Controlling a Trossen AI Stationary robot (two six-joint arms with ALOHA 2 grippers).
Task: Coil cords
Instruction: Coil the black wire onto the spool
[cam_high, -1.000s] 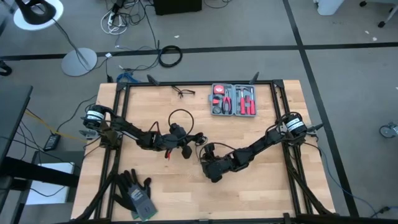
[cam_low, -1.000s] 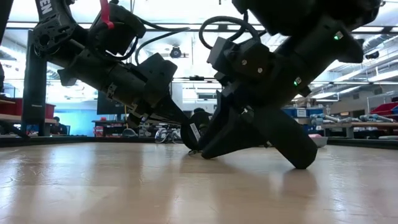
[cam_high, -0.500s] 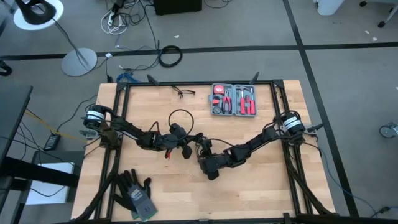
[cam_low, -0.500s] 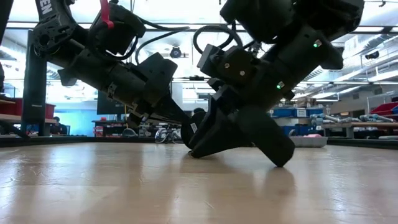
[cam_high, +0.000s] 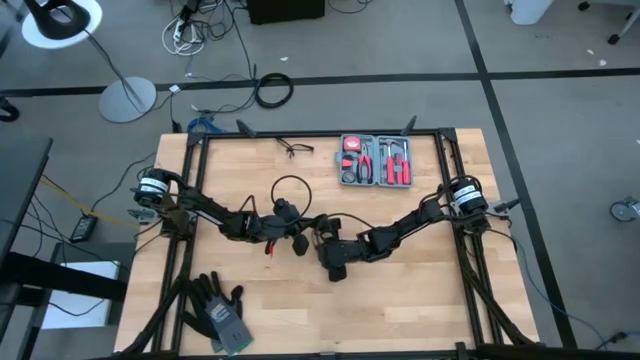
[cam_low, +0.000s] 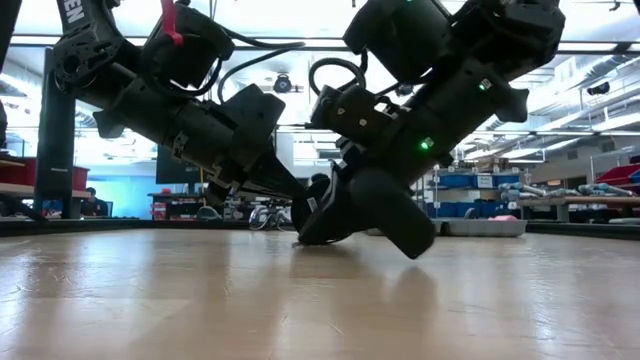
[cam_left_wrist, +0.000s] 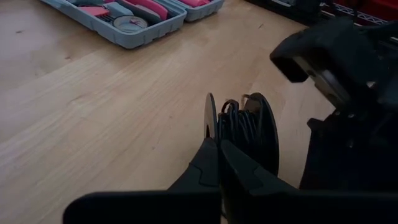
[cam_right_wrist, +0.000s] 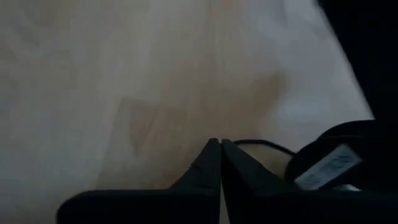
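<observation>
The cord is a thin black cable. One strand of it runs low over the wooden table, and the rest is wound in a small upright coil between two dark discs. My left gripper is shut at the coil's near edge, mid-table. My right gripper reaches in from the table's right, close against the left one. It is shut, and a strand of the cord runs off from its fingertips. My left gripper has its shut fingers at the coil's lower near edge, coming at it slanting down from the table's left. The coil stands on edge just past the tips, which hide the spot where they meet it. My right gripper is shut where a single thin strand begins beside its tips, slanting down from the table's right. The strand runs low over the wood toward the left gripper. The fingers hide the pinch itself.
A grey tool case with red-handled tools lies at the far middle of the table, also ahead of the left gripper. A small black wire item sits at the far edge. Dark gloves lie at the near left.
My right gripper has slid toward the table's left, up against the left gripper and the coil, rolling a little on the way. Its fingers have come together and shut. The left gripper and the coil have kept still.
</observation>
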